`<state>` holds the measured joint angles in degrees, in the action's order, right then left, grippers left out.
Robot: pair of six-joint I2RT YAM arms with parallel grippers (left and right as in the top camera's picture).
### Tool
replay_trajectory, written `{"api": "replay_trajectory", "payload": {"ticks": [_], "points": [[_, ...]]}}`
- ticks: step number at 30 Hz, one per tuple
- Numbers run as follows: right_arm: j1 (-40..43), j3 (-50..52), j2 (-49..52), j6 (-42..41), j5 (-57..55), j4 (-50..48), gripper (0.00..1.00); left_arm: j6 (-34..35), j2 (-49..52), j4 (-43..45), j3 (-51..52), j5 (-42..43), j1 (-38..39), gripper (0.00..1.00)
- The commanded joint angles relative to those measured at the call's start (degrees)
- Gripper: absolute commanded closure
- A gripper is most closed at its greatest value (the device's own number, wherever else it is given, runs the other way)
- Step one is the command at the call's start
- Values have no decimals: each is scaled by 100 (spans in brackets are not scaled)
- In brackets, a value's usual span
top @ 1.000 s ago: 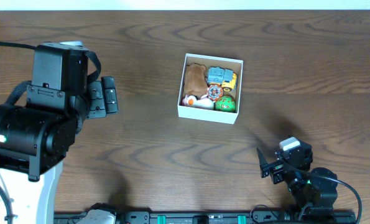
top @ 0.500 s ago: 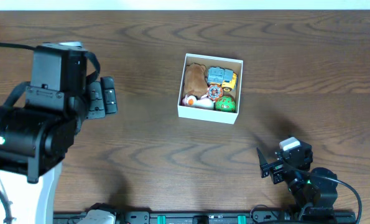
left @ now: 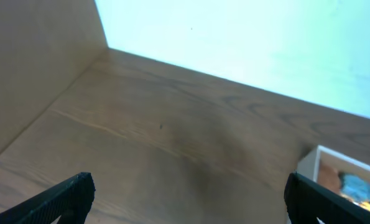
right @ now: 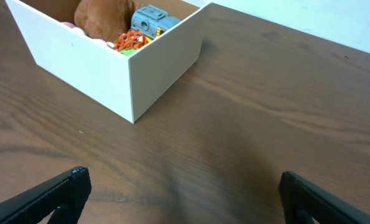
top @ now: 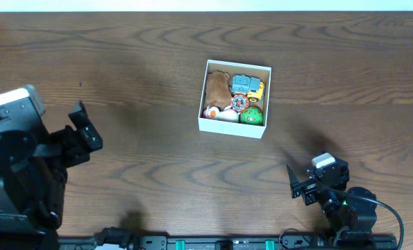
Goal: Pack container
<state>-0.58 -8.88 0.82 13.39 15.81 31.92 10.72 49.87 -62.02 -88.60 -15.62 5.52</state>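
Observation:
The container is a small white box with a tan inside, at the table's middle. It holds a brown plush, a blue and yellow toy truck, a green ball and an orange-ringed toy. It also shows in the right wrist view and at the right edge of the left wrist view. My left gripper is open and empty at the left, far from the box. My right gripper is open and empty at the front right.
The dark wooden table runs under both arms. A pale wall stands along the table's far edge.
My left arm has pulled back toward the front left, and its gripper has moved lower left. The right arm and the box have not moved.

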Motion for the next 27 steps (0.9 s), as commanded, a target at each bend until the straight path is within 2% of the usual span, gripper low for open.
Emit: {"api": "replay_trajectory", "payload": {"ticks": [1,12,27], "points": [[-52,31,-50,-94,-39,0,1,59,-315,243,728,66,-201,2],[-52,31,-50,-94,-39,0,1,61,-1327,1495,2551,319,-208,2],[-52,31,-50,-94,-39,0,1,103,-2614,1552,4192,339,-208,2]]}}
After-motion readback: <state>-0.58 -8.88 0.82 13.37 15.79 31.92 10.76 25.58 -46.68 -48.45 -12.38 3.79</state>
